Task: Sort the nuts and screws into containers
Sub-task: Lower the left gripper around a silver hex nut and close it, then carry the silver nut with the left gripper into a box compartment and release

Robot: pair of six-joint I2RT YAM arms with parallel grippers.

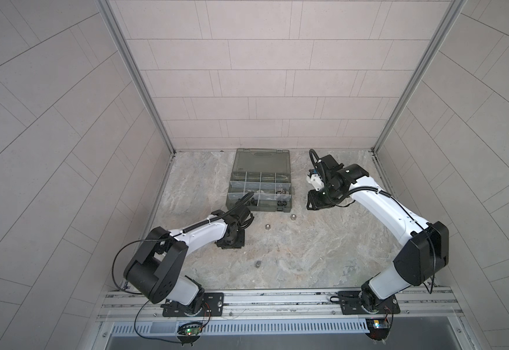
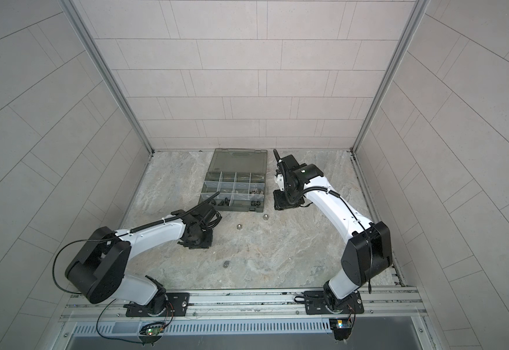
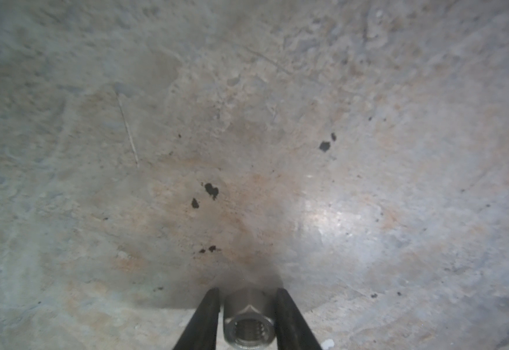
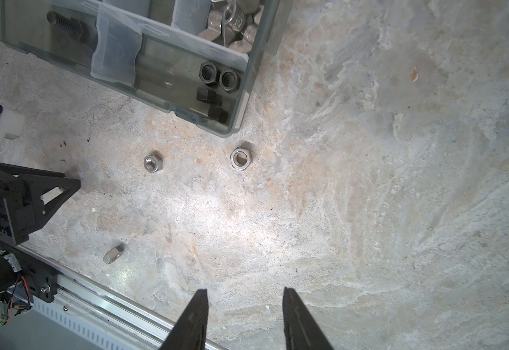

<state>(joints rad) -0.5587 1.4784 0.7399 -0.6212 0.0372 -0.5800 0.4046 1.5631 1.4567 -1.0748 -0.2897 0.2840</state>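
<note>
Top views, case: your organizer case [image 1: 262, 160] lies open at centre frame.
Top views, loose nuts: one silver nut [image 1: 293, 217] sits just below its lower right corner, a second nut [image 1: 267, 226] lower left, a third nut [image 1: 258, 263] lower still.
Left wrist, claw: your left claw [image 3: 247, 291] straddles a hex nut [image 3: 248, 321] on the table [image 3: 247, 121], jaws parted, a sliver of gap at one finger.
Right wrist, claw: your right claw [image 4: 244, 291] stands parted, empty.
Right wrist, cell: black nuts [image 4: 218, 77] lie in the case's corner cell.
</note>
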